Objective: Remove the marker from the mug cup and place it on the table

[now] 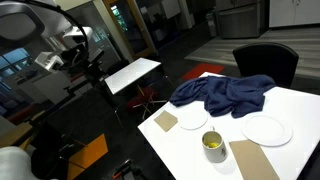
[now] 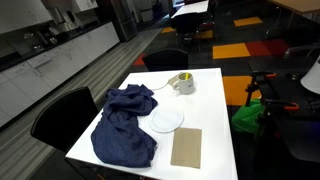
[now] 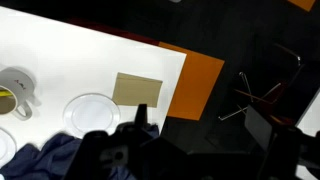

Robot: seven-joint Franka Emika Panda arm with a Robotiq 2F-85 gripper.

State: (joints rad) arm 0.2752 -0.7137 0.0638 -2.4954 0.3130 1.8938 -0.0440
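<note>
Gripper (image 3: 137, 140): we see only its dark body at the wrist view's lower edge; its jaws are fully parted, and it holds nothing.
Marker (image 1: 212, 146): we see it standing inside the mug cup (image 1: 214, 157), well apart from the gripper.
Mug cup: far off to the gripper's left in the wrist view, on the table (image 3: 70, 55).
Brown mat (image 3: 138, 90): ahead and to the left of the gripper.

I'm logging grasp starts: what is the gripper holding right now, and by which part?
Nothing. The gripper hangs in the air, touching no object; the marker sits inside the mug cup.
</note>
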